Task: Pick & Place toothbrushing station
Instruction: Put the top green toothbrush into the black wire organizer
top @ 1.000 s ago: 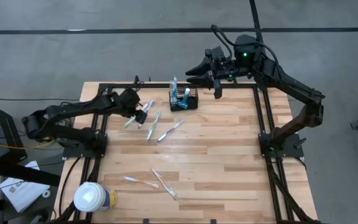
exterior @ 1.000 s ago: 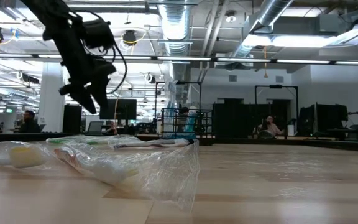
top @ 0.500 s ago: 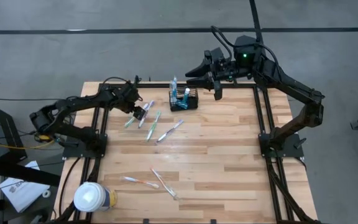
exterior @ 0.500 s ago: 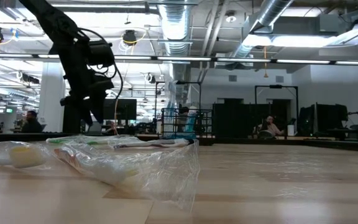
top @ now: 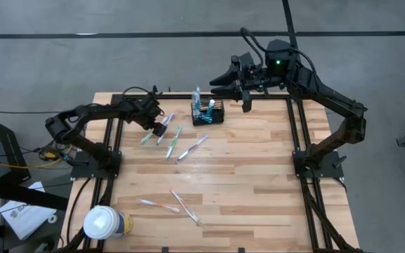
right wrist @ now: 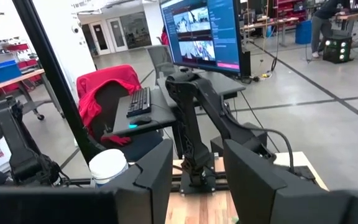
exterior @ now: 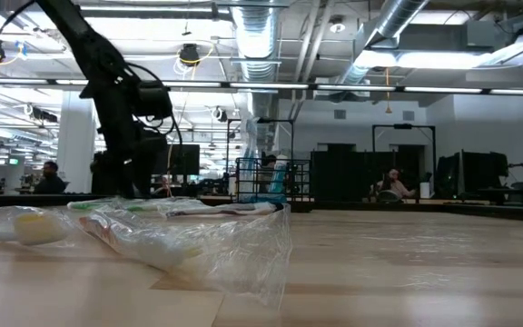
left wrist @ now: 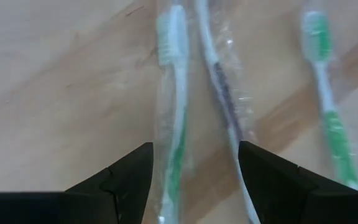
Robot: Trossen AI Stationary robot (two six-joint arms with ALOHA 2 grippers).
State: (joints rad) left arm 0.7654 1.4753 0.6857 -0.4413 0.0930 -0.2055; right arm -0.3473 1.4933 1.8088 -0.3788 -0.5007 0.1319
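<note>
Left gripper [left wrist: 193,171] — lowered onto the brush cluster since a second ago, elbow swung inward; fingers [left wrist: 120,180] spread wide, empty. Pick imminent, judging by that descent.
Green brush [left wrist: 174,118] — wrapped, flat on table [top: 245,169], lying between the fingers nearer one side; purple brush [left wrist: 224,99] alongside, close to the other finger.
Third brush [left wrist: 326,99] — outside the gap.
Basket [top: 209,112] — at the far edge, a short way beyond the cluster, tubes upright inside.
Right gripper [top: 245,107] — unmoved, raised just beside the basket; fingers part open, empty.

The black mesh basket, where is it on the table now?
In the high view the black mesh basket stands at the table's far edge, near the middle, below the right gripper.
</note>
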